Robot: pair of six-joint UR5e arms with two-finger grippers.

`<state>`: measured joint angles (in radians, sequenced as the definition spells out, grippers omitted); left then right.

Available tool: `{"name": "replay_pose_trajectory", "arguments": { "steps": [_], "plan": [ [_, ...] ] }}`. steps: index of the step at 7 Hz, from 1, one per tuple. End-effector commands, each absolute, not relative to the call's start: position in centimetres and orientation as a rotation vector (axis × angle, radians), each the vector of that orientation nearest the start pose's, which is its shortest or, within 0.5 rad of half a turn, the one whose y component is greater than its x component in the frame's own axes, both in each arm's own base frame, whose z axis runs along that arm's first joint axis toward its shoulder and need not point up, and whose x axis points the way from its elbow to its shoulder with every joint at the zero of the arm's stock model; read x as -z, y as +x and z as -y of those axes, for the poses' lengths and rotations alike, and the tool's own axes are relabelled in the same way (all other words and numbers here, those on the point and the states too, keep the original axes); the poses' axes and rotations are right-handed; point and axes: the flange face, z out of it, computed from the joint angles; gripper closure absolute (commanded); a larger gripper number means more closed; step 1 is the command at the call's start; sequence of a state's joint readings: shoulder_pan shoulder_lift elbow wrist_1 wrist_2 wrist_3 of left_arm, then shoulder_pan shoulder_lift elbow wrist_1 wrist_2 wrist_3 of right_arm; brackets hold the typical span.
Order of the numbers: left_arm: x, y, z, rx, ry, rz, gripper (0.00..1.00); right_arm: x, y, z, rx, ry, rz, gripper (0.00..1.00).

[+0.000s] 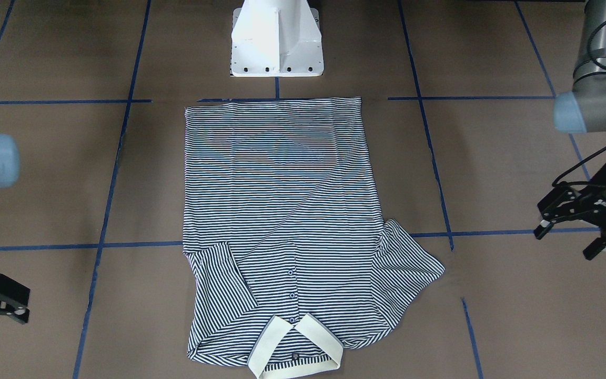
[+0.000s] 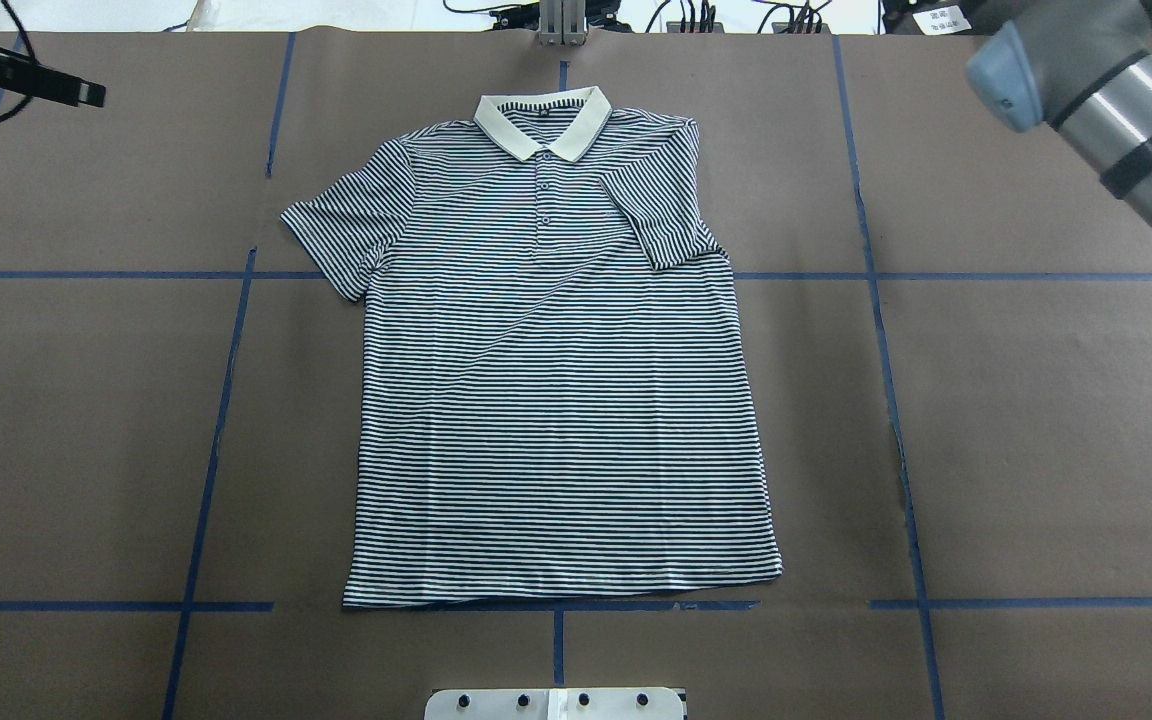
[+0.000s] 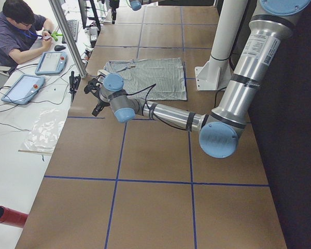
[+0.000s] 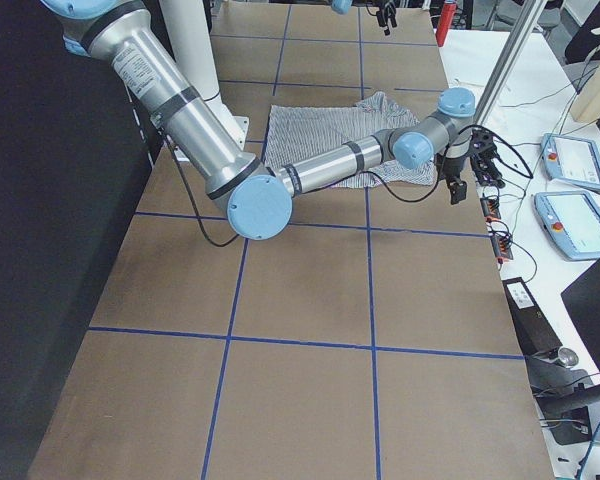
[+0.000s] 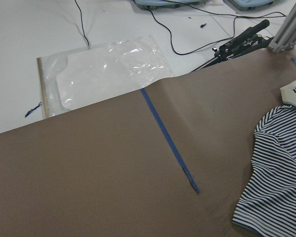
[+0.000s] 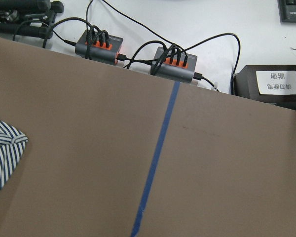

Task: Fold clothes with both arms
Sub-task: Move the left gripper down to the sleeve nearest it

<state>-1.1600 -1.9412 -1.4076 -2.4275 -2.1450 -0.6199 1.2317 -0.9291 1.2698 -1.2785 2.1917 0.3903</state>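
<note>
**A:** Navy-and-white polo shirt (image 2: 556, 400) lies flat in the middle of the surface (image 2: 1036, 450), collar (image 2: 541, 120) toward your edge, one sleeve (image 2: 661, 215) folded over the chest.

**B:** Where are the hands?

**A:** Left hand (image 1: 571, 237) hovers by the left edge, fingers apart, probably ready for the spread sleeve (image 2: 336, 230). Right hand (image 1: 0, 297) hangs opposite; its fingers are apart too.

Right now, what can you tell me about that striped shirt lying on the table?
It is a short-sleeved polo shirt in thin navy-and-white stripes, soft-looking, with a plain cream collar and small buttons below it. It lies flat, front up, on the brown-covered table, collar away from the robot, hem nearest it. The sleeve on the robot's left is spread out; the other sleeve is folded in over the chest. Only the table touches it.
</note>
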Motion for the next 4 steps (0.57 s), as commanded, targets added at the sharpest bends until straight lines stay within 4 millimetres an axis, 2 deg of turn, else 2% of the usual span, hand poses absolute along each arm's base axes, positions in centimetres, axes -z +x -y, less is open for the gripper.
{"name": "replay_pose_trajectory", "arguments": {
  "steps": [1,2,3,4],
  "plan": [
    [-42.3,28.7,63.7,0.092,0.541,-0.964,0.15,-41.0,-15.1,70.9,0.168,0.357,0.783,0.0],
    [-42.1,32.0,63.9,0.182,0.507,-0.965,0.28,-41.2,-15.2,70.9,0.166,0.356,0.78,0.0],
    [-42.3,35.1,62.9,0.22,0.474,-0.968,0.32,-41.2,-15.1,70.9,0.164,0.356,0.78,0.0],
    [-42.5,36.4,62.4,0.22,0.478,-0.955,0.33,-41.7,-15.1,70.7,0.162,0.349,0.778,0.0]
  ]
}}
